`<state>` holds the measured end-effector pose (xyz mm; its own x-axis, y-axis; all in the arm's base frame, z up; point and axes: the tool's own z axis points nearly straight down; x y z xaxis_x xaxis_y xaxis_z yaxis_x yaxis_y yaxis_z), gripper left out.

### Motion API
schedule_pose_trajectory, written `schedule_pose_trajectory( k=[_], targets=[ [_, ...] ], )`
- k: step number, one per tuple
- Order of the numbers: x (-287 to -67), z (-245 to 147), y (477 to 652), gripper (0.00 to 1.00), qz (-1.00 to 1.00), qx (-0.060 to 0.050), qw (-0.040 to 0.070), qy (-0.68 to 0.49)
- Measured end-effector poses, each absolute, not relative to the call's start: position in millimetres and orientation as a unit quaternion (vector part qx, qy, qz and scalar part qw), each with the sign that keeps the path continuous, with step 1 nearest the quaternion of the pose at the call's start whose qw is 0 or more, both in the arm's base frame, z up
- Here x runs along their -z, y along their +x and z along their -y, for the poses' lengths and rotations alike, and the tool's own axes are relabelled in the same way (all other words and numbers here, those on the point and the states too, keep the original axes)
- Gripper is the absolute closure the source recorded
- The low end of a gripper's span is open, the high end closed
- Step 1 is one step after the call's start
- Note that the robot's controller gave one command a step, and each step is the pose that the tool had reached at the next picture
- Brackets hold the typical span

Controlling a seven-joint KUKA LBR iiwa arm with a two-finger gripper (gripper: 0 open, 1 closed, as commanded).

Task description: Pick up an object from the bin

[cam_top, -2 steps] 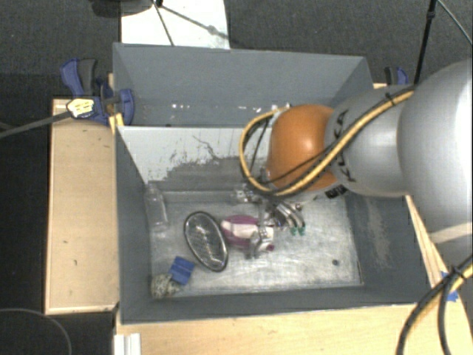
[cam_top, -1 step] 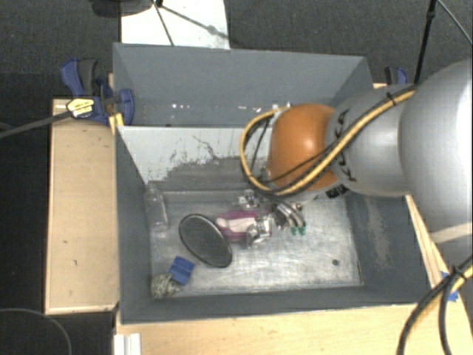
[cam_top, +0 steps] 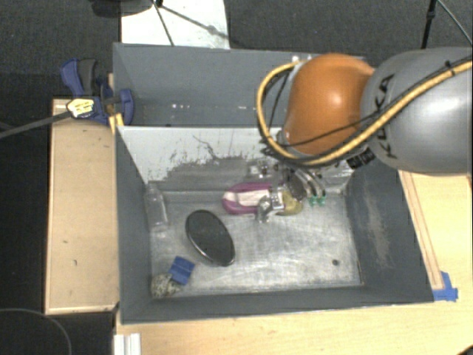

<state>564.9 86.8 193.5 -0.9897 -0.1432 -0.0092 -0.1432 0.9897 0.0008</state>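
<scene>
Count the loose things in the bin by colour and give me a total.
Purple: 1, the purple-and-white thing beside the gripper
Black: 1, the oval disc
Blue: 1, the small block
Speckled grey: 1, the small lump
Clear: 1, the plastic thing at the left wall
Olive-yellow: 1, the thing by the gripper
Total: at least 6

A: Entry one, the purple thing (cam_top: pixel 247 197)?
B: Right end hidden behind the claw (cam_top: pixel 275 205); kind unclear.
A: Corner entry, beside the blue piece (cam_top: pixel 181 269)?
B: A speckled clump (cam_top: pixel 162 285), too small to identify.
A: And the arm (cam_top: pixel 429 117)?
B: Cut off at the right edge.
</scene>
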Motion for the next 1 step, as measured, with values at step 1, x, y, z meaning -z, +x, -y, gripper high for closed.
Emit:
schedule_pose_trajectory(
  k=[1],
  targets=[
    [-247.9, -98.8, 565.8, 1.00, -0.979, 0.000, 0.004, -0.204]
  ],
)
